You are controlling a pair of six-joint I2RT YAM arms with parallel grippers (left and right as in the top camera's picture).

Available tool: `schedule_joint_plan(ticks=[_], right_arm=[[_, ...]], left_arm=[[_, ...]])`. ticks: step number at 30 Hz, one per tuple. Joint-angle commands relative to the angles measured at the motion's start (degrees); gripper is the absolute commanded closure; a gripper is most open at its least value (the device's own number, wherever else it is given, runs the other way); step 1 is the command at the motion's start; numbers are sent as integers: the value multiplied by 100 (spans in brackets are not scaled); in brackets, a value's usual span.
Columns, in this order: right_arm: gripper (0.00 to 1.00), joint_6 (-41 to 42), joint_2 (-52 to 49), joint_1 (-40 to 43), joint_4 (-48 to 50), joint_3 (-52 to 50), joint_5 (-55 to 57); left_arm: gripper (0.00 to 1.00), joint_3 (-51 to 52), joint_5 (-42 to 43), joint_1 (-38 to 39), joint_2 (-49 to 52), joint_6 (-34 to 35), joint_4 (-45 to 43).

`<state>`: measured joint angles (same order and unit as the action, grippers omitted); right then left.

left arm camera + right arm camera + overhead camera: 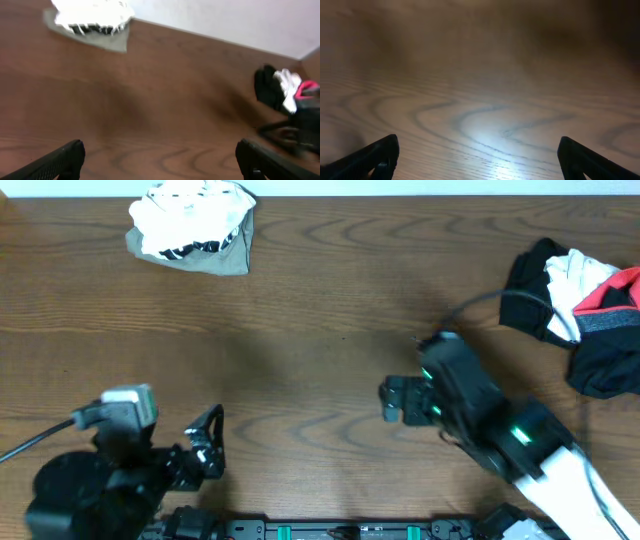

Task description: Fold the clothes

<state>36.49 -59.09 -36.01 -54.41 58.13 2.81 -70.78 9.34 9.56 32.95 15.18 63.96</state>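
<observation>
Overhead view. The table (300,310), dark wood grain, is filling the whole frame. The clothes are lying in two lots, well apart from each other.

Upper left of the frame: a compact bundle (190,225) is sitting near the top edge. White fabric with black-and-white striped trim is lying on top, and a khaki piece is showing underneath along its lower and right edges. In the left wrist view the same bundle (90,20) is appearing at upper left, blurred, close to a pale wall.

Right edge of the frame: a loose heap (585,315) is lying crumpled, with black fabric around the outside, white in the middle and a red piece against the right border. The left wrist view is showing this heap (282,90) at far right, too blurred for detail.

Left gripper (208,438), lower left of the overhead frame: jaws are standing spread wide, with nothing between them. In its own wrist view the two dark fingers (60,160) are poking in at the bottom corners, with bare wood between. It is sitting well apart from both lots.

Right gripper (390,400), low and right of centre: it is pointing toward the left of the frame, jaws likewise spread wide and holding nothing. Its wrist view is showing only glare-lit wood between the fingertips (375,157). It is sitting between the two lots, nearer the heap, touching neither. A dark cable (475,302) is arching above the right arm toward the heap.
</observation>
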Motion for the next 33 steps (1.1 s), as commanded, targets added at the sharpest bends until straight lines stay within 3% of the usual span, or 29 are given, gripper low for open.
schedule_joint_plan(ticks=[1,8,13,20,33], right_arm=[[1,122,651,-81,-280,20,695],[1,669,2011,-81,-1528,20,2151],[1,734,2599,-81,-1899,20,2269],[1,737,2774,-76,-2190,20,2861],[1,739,2769,-76,-2083,20,2865]], left_arm=[[2,378,199,24,-22,35,-144],[2,1355,201,24,-11,31,-483],[2,1891,201,24,-11,31,-750],[2,2065,199,24,-9,31,-881],[2,2065,199,24,-11,31,-876]])
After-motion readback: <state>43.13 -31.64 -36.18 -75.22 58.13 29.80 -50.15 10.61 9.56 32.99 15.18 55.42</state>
